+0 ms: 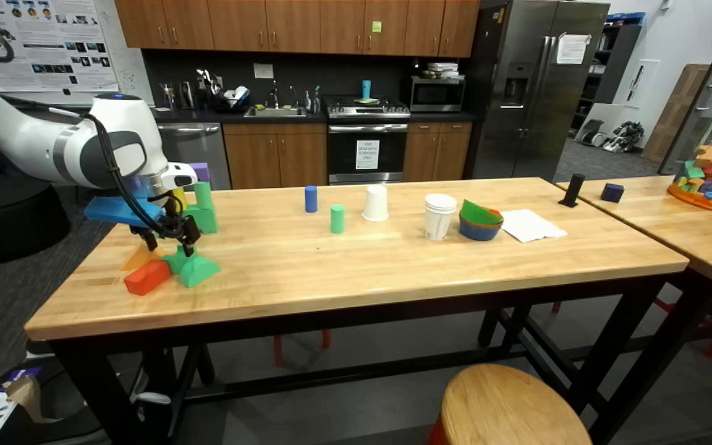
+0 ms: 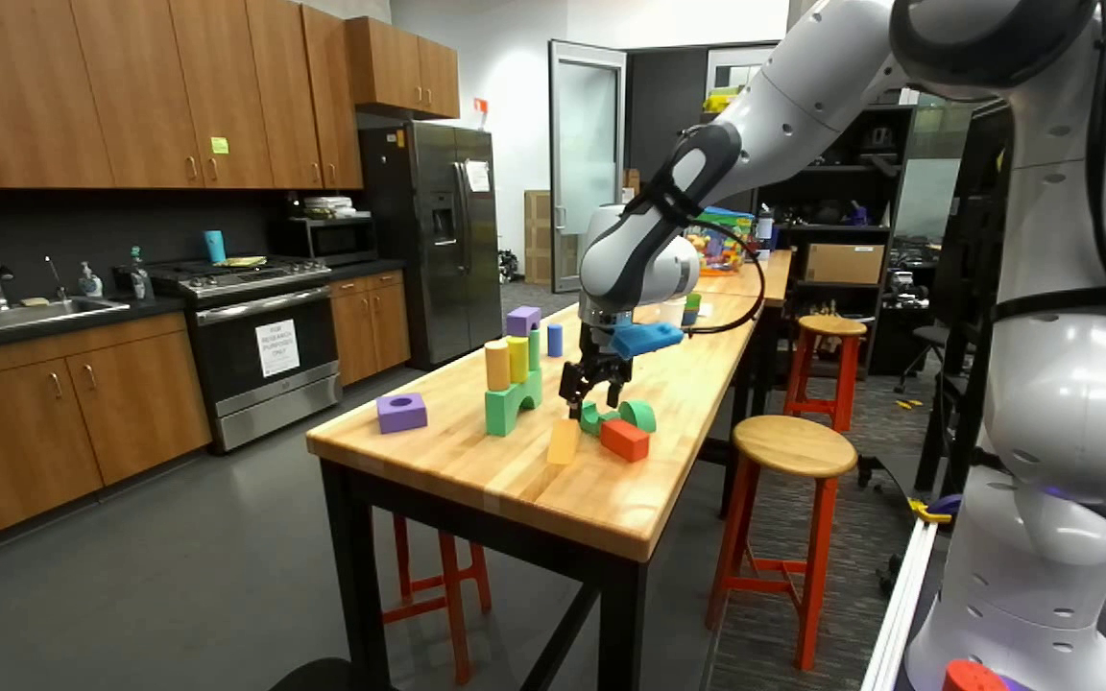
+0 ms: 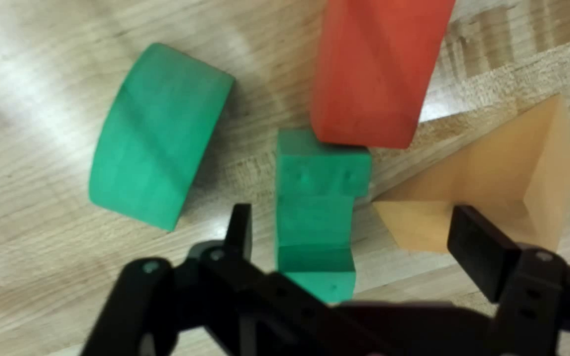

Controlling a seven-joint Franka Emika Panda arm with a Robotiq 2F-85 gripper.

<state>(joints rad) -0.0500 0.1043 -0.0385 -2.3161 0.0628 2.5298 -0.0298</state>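
Observation:
My gripper [image 3: 358, 240] is open and empty in the wrist view, low over several blocks. A green notched block [image 3: 314, 217] lies between its fingers, nearer the left one, with its lower end partly hidden by the gripper. The right finger overlaps an orange triangular block [image 3: 493, 173]. A red block [image 3: 374, 79] touches or nearly touches the far end of the green notched block. A green half-round block [image 3: 161, 133] lies to the left. In both exterior views the gripper [image 1: 170, 246] [image 2: 593, 403] hangs just above this group, by the table's end.
A stack stands close by: a green arch [image 2: 513, 398] bearing orange [image 2: 496, 365], yellow and green pieces, with a purple piece [image 2: 523, 321] on top. A purple block with a hole [image 2: 401, 413] lies nearby. Farther along are cylinders [image 1: 311, 199], cups [image 1: 376, 203] and bowls [image 1: 479, 232].

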